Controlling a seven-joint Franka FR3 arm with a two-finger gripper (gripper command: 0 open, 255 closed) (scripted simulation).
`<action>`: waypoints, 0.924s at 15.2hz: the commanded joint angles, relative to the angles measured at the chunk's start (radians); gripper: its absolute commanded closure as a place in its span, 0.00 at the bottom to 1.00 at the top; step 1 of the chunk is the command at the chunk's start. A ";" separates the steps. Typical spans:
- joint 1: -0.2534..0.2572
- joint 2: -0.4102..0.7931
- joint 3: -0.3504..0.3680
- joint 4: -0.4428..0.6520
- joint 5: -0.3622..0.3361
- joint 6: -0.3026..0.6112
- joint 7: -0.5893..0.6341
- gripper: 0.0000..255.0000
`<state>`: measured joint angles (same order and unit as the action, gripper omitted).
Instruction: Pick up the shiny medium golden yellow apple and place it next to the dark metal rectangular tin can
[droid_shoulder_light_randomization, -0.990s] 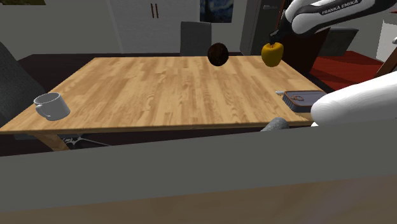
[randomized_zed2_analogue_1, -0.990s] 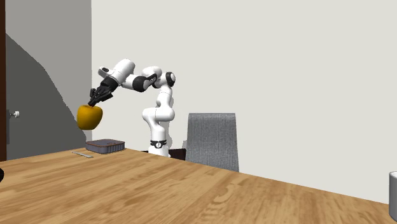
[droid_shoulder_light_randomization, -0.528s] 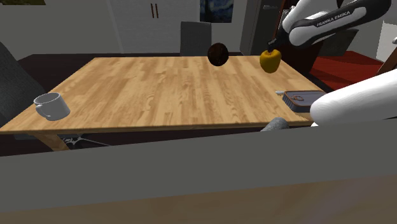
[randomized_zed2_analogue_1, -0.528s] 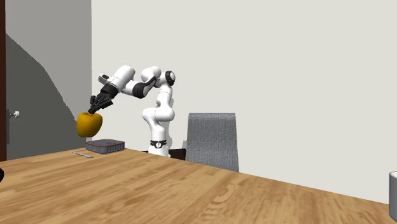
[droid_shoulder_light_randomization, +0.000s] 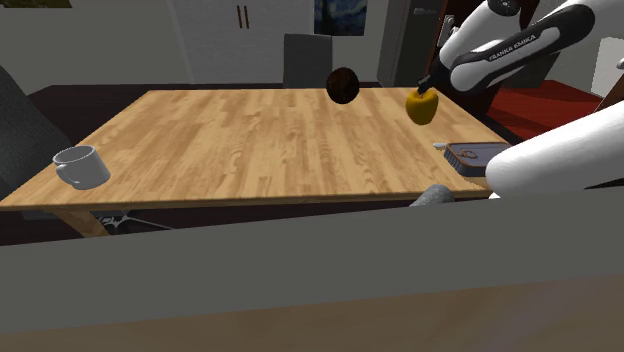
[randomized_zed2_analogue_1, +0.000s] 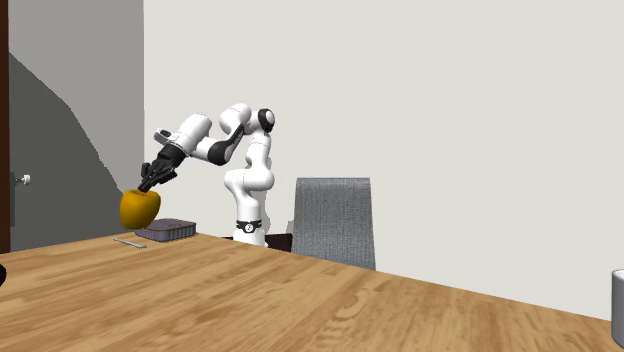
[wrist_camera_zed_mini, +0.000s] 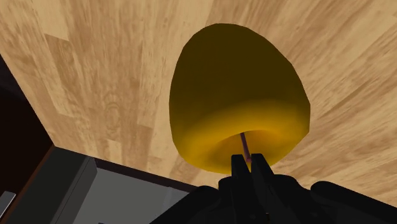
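The tool (wrist_camera_zed_mini: 248, 164) clasps the yellow apple (wrist_camera_zed_mini: 236, 95), which hangs just beneath it.

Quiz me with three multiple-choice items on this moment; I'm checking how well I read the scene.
1. In the shoulder view, where on the table does the mug stand?
A. near its left corner
B. at its right edge
C. at its far edge

2. What colour is the apple?
A. red
B. golden yellow
C. green

3. The gripper is:
A. open wide
B. shut on nothing
C. shut on the apple's stem

Answers: 1 A, the mug sits by the near left corner. 2 B, its skin is drawn golden yellow. 3 C, the wrist view shows the stem clasped.
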<state>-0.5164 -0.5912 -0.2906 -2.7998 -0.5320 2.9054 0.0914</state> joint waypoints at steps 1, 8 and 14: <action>-0.017 0.022 0.011 -0.015 -0.014 0.038 0.017 1.00; -0.106 0.123 0.063 -0.053 -0.074 0.182 0.073 1.00; -0.208 0.197 0.142 -0.068 -0.119 0.280 0.121 1.00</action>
<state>-0.7161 -0.4002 -0.1555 -2.8673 -0.6479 3.1772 0.2084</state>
